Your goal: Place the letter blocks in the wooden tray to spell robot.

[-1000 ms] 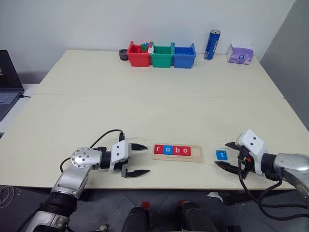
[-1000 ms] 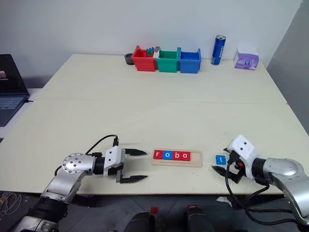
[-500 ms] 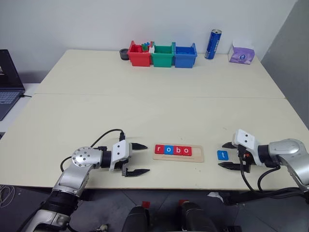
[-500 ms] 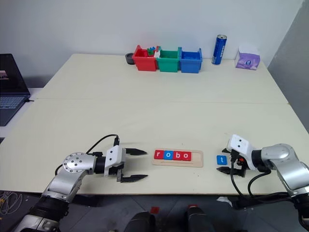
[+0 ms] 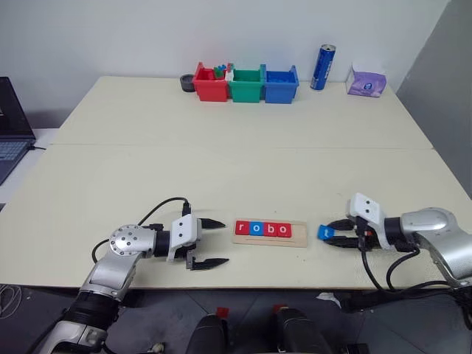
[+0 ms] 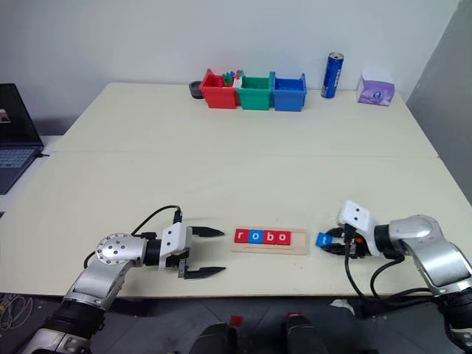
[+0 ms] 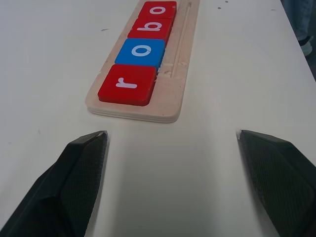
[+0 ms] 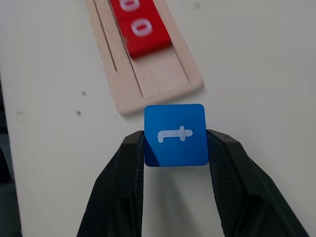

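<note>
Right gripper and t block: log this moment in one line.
right gripper: shut on t block | wooden tray: r, o, b, o seated, last slot empty | left gripper: open, idle

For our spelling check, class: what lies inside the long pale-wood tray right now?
Inside the long pale-wood tray sit four flat square tiles: red r, blue o, red b, red o. The last slot, at the robot's right end, is bare wood. The wood beneath the tiles is covered.

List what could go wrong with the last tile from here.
The right gripper pinches the blue t tile only by its side edges, so it may slip or twist. The wooden tray has one free slot beside the red o tile; a tilted tile could catch the rim or nudge the tray.
</note>
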